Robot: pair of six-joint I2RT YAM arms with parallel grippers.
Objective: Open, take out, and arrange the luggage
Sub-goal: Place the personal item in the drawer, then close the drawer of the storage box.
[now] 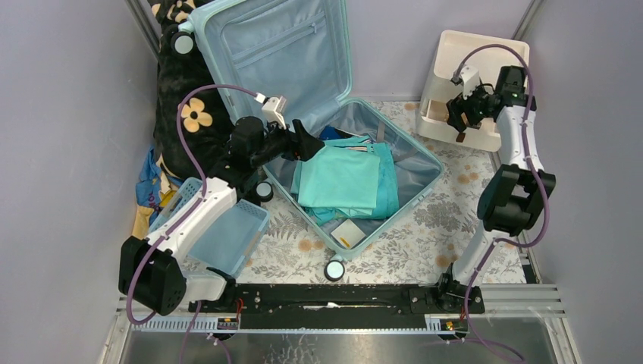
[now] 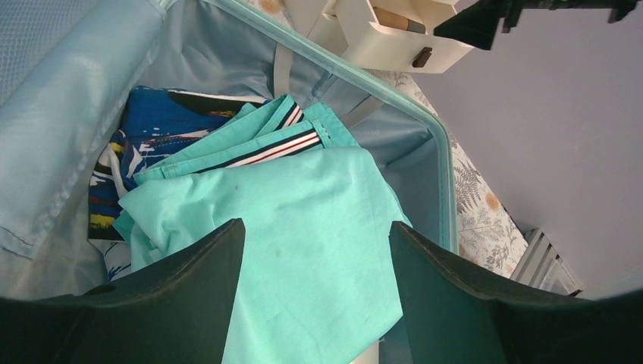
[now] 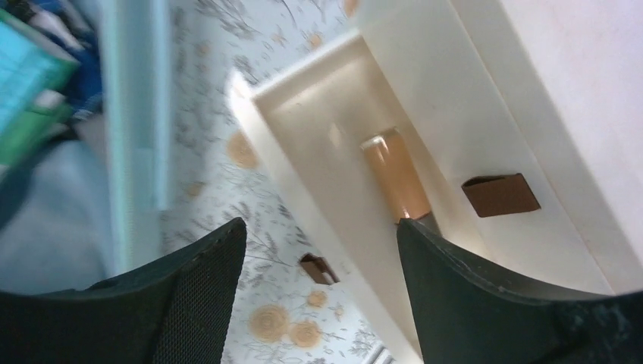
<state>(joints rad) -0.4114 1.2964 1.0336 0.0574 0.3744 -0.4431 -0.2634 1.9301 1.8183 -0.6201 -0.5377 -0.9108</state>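
We judge the task to be partly done: the opening is finished, the taking out and arranging are mostly ahead.

Starting at the left, the blue basket [image 1: 227,235] sits at 8 o'clock of the luggage [image 1: 288,61], just beside its wheeled end, and we see nothing in it. The left gripper [image 1: 303,140] hangs over the open shell with its jaws wide apart and nothing between them. In its wrist view it [image 2: 317,227] looks at a slant across the folded turquoise clothes [image 2: 303,205]. A blue patterned garment [image 2: 163,125] lies under them toward the hinge side. A small white square item [image 1: 349,233] rests in the near corner. All of this is yet to come out.

At the right, the right gripper [image 1: 460,121] is over the pulled-out drawer [image 3: 318,136] of the cream drawer unit [image 1: 485,53], jaws spread and empty. An amber object [image 3: 394,174] lies in that drawer, so at least one thing seems to be stowed.

The luggage lies at table centre, toward the back-left. Its long axis runs from the wheels at about 7 to 8 o'clock to the far end at about 1 to 2 o'clock. The base faces up, and the lid stands raised on the 10 to 11 o'clock side, leaning against the back.
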